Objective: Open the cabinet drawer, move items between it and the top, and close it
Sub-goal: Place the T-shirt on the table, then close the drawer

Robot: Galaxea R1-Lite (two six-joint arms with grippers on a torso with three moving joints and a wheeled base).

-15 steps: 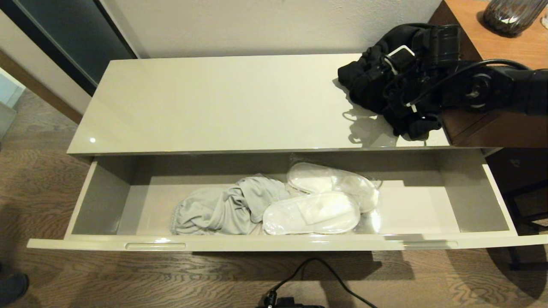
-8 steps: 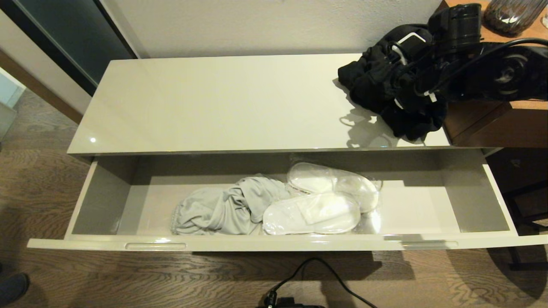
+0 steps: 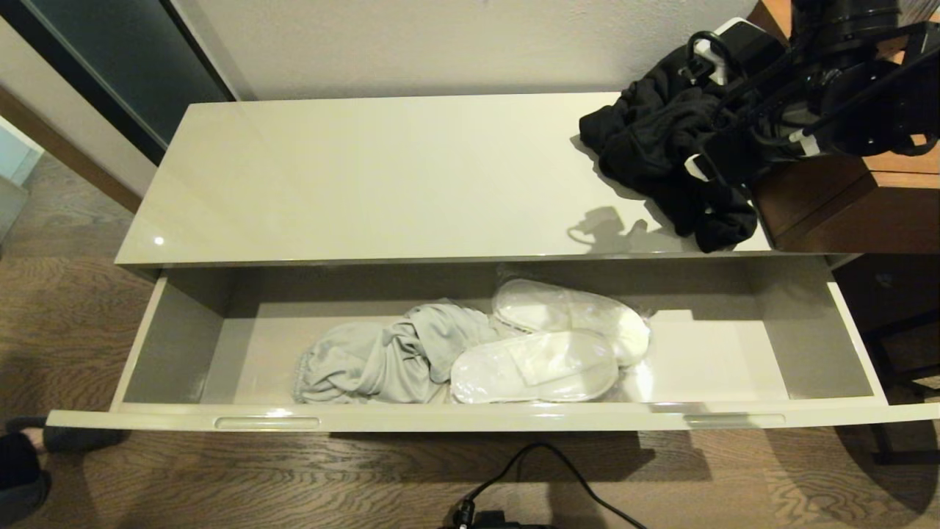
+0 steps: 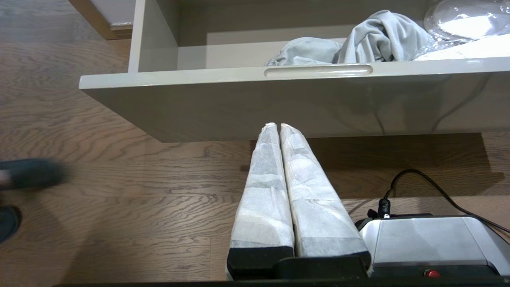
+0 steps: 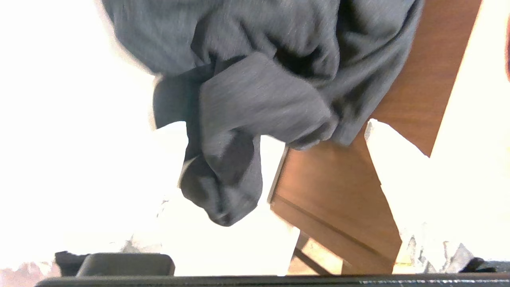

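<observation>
The cabinet drawer (image 3: 470, 419) stands pulled fully out, its handle slot (image 4: 318, 71) facing my left gripper. Inside lie the light grey garment (image 3: 382, 356) and, touching its right side, two white slippers in clear sleeves (image 3: 558, 345). The black garment (image 3: 661, 147) is bunched on the right end of the cream top (image 3: 367, 176), partly over its right edge. My right gripper (image 3: 709, 110) hovers open above that garment (image 5: 255, 79), holding nothing. My left gripper (image 4: 277, 125) is shut and empty, low in front of the drawer's face.
The taller brown wood-grain unit (image 3: 844, 198) adjoins the cabinet's right end, with a dark glass vase on it. A black cable (image 3: 543, 470) and the robot base (image 4: 430, 243) sit on the wood floor below the drawer. A person's dark shoes are at the lower left.
My right arm has risen and drawn back to the right, away from the black garment, which stays on the top. Another shoe has come into view at the lower left.
</observation>
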